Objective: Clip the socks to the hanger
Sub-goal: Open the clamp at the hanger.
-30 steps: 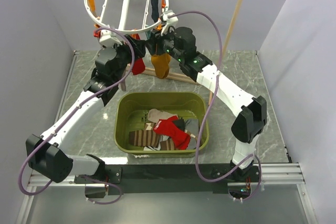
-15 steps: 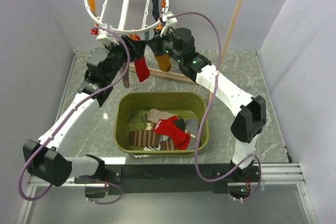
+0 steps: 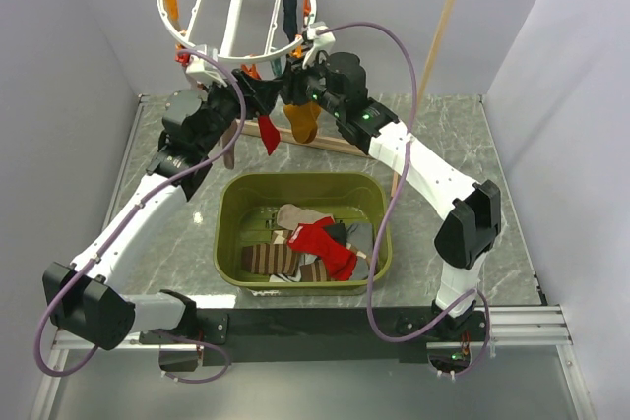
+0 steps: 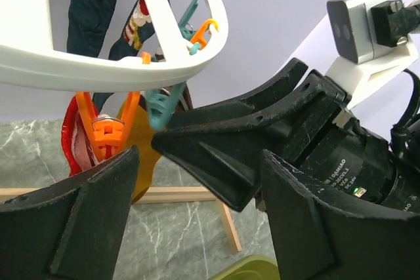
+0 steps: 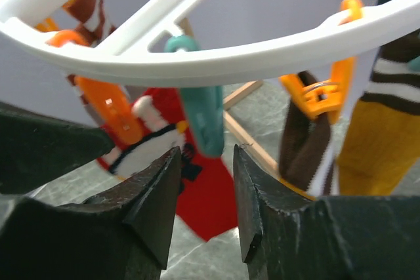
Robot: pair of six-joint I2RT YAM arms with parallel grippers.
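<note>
While lining up on the teal plastic clip [image 5: 203,122] dangling under the white plastic ring hanger [image 5: 275,52], keep the right gripper [image 5: 205,152] centred, with its fingers parted only narrowly around the clip's lower tip and nothing pinched yet. Probably better to rise a little first, so as to squeeze the clip's upper handles rather than its mouth. Close slowly, to avoid setting the ring swinging toward the wooden garment rack [image 4: 184,195].

Mind the left gripper [image 4: 200,162], spread wide and empty, facing the right fingers at close quarters and near enough to knock them.

Leave alone the red sock with white marks [image 5: 200,204], apparently already pinned under the neighbouring orange clip [image 5: 105,106]. Likewise the brown striped sock [image 5: 298,149] held by the other orange clip [image 5: 315,96], and the mustard yellow sock [image 5: 367,149] just beside it.

Expect to need a fresh sock for the teal clip. Fetch it from the remaining loose socks [image 3: 300,248] in the olive-green plastic bin [image 3: 295,179], well below the hanger.
</note>
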